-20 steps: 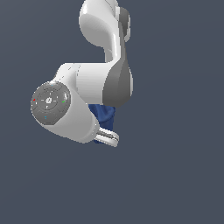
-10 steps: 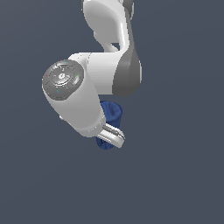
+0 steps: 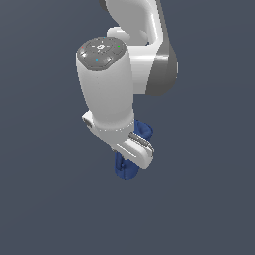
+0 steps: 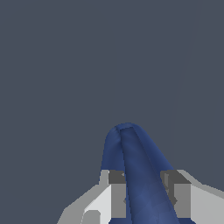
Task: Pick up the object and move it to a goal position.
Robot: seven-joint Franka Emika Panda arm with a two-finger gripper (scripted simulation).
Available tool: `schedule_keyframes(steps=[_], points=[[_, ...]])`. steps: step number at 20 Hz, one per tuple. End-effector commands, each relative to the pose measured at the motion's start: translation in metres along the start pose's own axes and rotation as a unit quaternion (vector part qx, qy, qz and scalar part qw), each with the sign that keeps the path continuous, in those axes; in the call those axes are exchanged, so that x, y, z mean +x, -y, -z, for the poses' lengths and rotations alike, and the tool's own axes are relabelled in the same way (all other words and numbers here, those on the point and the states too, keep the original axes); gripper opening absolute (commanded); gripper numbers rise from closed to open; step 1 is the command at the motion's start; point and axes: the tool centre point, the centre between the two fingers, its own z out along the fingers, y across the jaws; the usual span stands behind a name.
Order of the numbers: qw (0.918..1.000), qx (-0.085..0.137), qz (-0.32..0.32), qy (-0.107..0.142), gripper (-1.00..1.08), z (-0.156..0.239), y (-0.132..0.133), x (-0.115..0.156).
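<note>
The dark blue cup [image 3: 125,169] hangs in the air, caught in the gripper [image 3: 130,160] of the white Panda arm [image 3: 107,94]. From the exterior view only parts of it show: a rounded blue end pokes out below the gripper's white body, and a second patch of blue peeks out above it, toward the exterior view's right. The rest sits hidden behind the hand.

The wrist view makes the hold plain. A raised blue ridge on the cup [image 4: 138,175] runs out between the two fingers [image 4: 117,192], which are pressed against the ridge's sides, one on each flank, so the gripper [image 4: 144,194] is pinching the cup. The ridge runs along the cup's length toward its rounded far end; whether that ridge is a handle, I cannot tell.

Around it there is only flat, dark grey-blue background [image 3: 209,199], with no surface visibly touching the cup.

The arm's last link points steeply downward, its round grey cap with small coloured lights [image 3: 101,51] facing up.
</note>
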Motion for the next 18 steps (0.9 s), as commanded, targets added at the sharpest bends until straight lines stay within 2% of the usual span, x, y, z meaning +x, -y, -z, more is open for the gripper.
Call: schedule_keyframes(steps=[1, 10, 18], points=[[0.9993, 0.010, -0.024, -0.026, -1.00, 0.009, 0.009, -0.002], [0.9897, 0.035, -0.095, -0.100, -1.00, 0.031, 0.035, -0.007], [0.9803, 0.046, -0.132, -0.139, -1.00, 0.042, 0.048, -0.009]])
